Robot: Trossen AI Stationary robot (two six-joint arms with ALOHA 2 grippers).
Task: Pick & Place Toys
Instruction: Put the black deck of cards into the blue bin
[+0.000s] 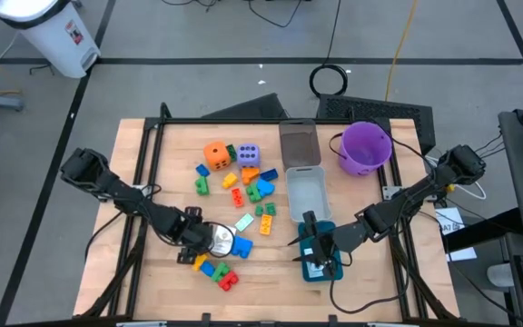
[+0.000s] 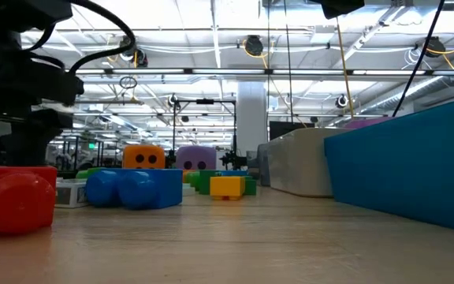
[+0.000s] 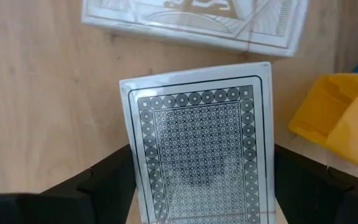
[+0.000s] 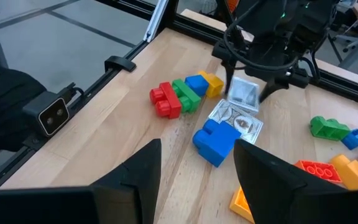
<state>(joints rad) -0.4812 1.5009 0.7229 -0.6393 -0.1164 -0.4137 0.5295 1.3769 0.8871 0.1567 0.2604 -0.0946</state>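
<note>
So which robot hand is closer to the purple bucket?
The right. The right gripper sits over the teal tray, nearer the purple bucket. The left gripper is farther across, gripping a card pack.

We see a white patterned card [image 3: 201,155] pack held flat beside a second pack [image 4: 236,119] lying flat. A blue block [image 4: 216,142] touches that second pack; red [image 4: 166,101], green [image 4: 186,94], blue and yellow blocks line up beside it. The orange die [image 1: 216,153] and lavender die [image 1: 248,154] stand well apart from it, among more scattered blocks.
</note>
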